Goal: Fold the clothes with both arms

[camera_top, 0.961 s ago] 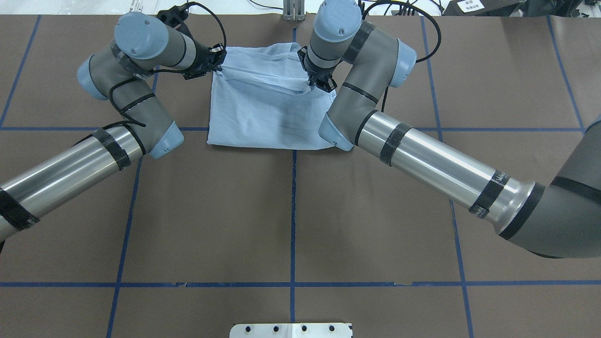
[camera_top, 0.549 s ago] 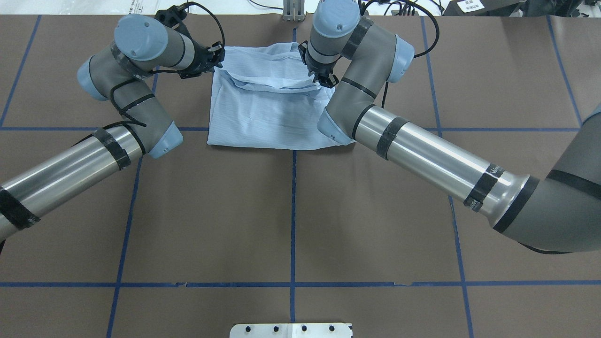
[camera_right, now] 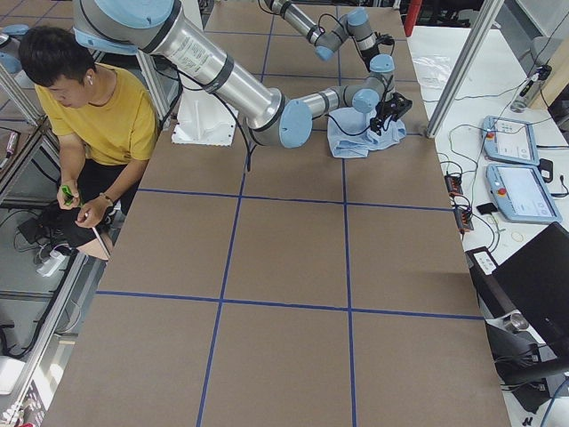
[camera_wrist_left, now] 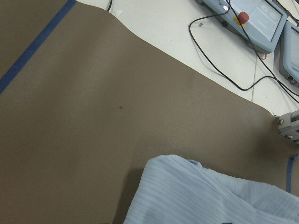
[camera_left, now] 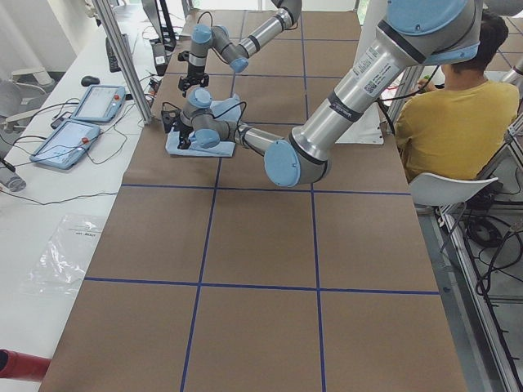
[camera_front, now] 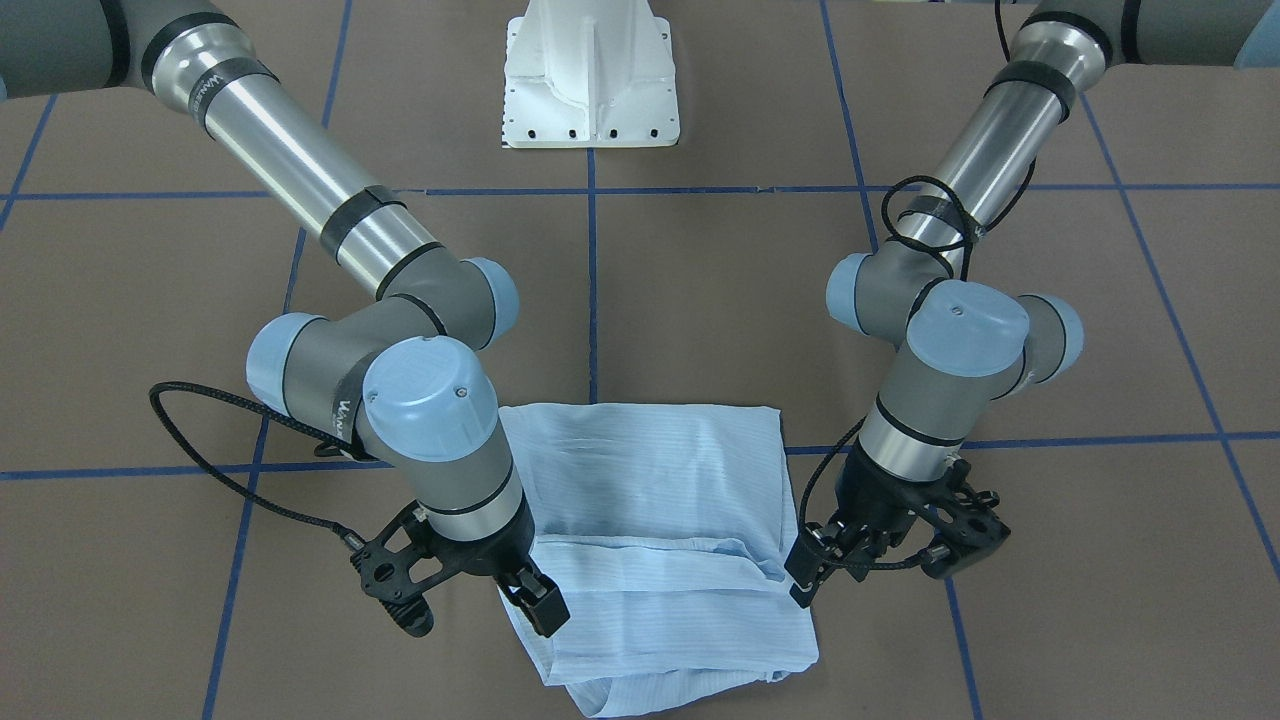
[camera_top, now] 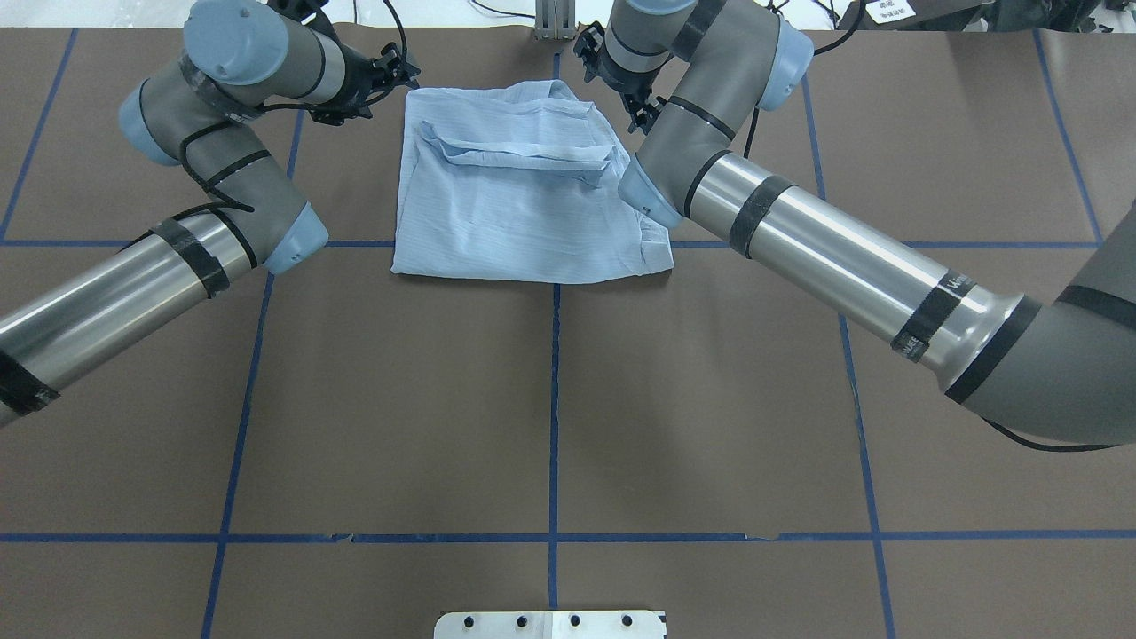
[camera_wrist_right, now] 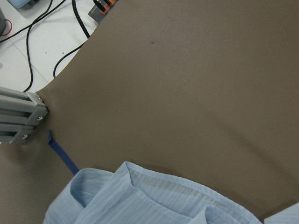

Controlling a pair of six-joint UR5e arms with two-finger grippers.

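Note:
The light blue striped shirt lies folded into a rough rectangle at the far middle of the table, with a narrow folded band across its far part. It also shows in the front view. My left gripper is open and empty just off the shirt's far left corner; in the front view it hangs beside the shirt's edge. My right gripper is open and empty beside the far right edge, shown in the front view too. The wrist views show only shirt edges, no fingers.
The table is brown with blue tape lines. The white pedestal base stands at the robot's side. An aluminium post and control pendants lie past the far edge. A person in yellow sits beside the table.
Both grippers let go of the lifted shirt edge and drew back toward the far edge and outward. The released fold now lies flat as a band on the shirt.

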